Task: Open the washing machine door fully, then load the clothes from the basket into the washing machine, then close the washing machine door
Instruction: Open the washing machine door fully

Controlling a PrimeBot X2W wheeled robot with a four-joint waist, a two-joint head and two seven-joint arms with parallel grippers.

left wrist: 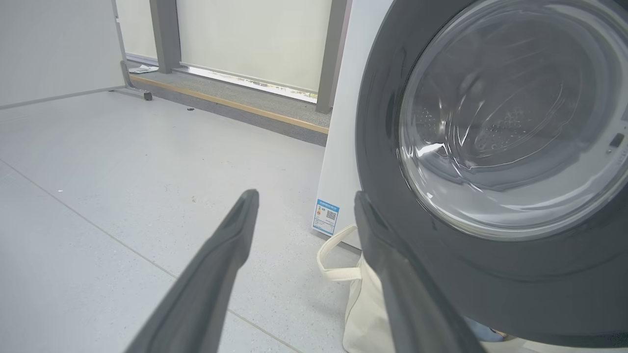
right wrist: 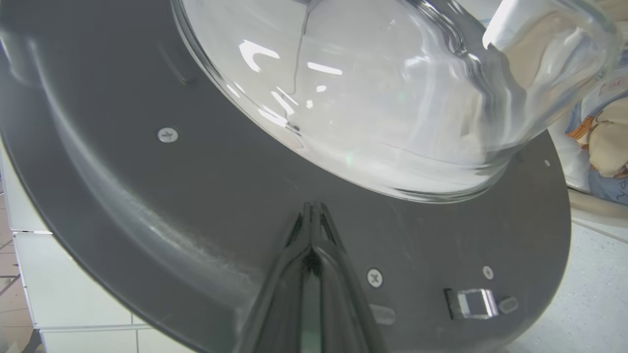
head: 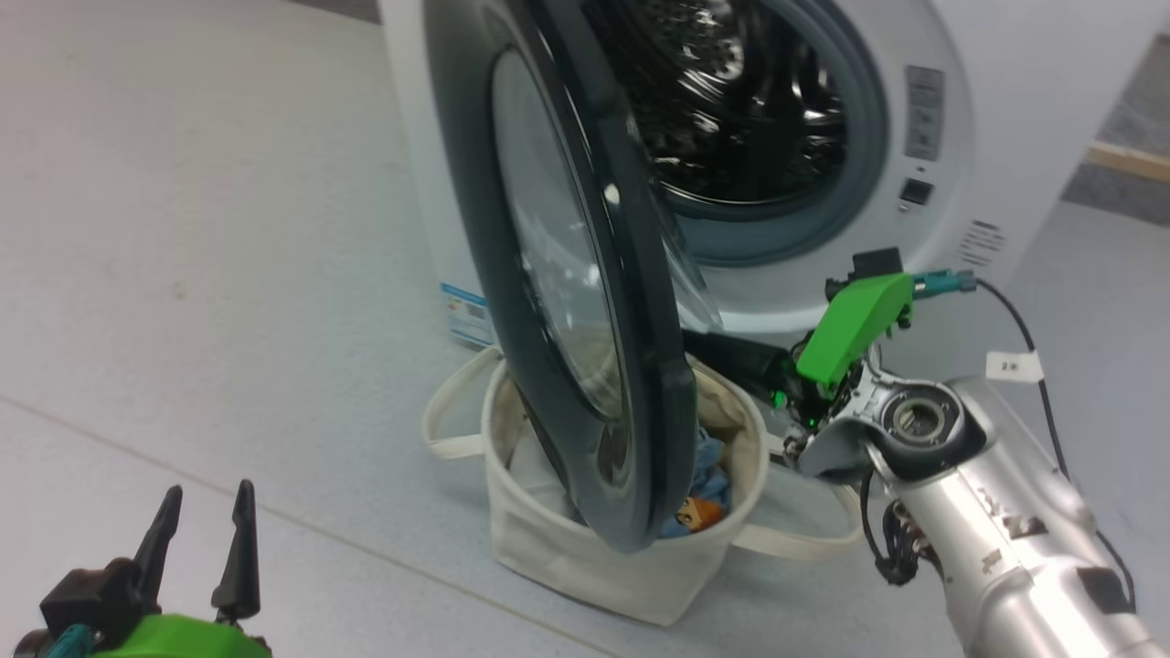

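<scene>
Door [head: 585, 274] opening looks about half done. It stands swung out from the machine [head: 960, 137], edge-on to the head camera, and is not yet fully back.

The right gripper [right wrist: 312, 208] has its jaws pressed together with nothing between them. Their tips meet the door's dark inner face. The glass bowl [right wrist: 373, 98] bulges just beyond the tips, and a latch [right wrist: 471, 301] sits off to their right.

The left gripper [head: 208, 491] has its jaws spread wide and empty, well apart from everything. Past its right finger [left wrist: 392, 274] is the door's outer face, with the basket [head: 585, 557] below it.

Clothes [head: 704, 498] lie in the basket, under the door's lower rim, and the drum [head: 740, 100] looks empty. What is left is to finish the swing, load the clothes and close the door.

Count:
- one machine
- one door
- one basket with two loop handles [head: 448, 416]
- two grippers
- one blue sticker [head: 464, 313]
- clothes: a blue printed piece and a cream one show, and I cannot tell whether more lie beneath
</scene>
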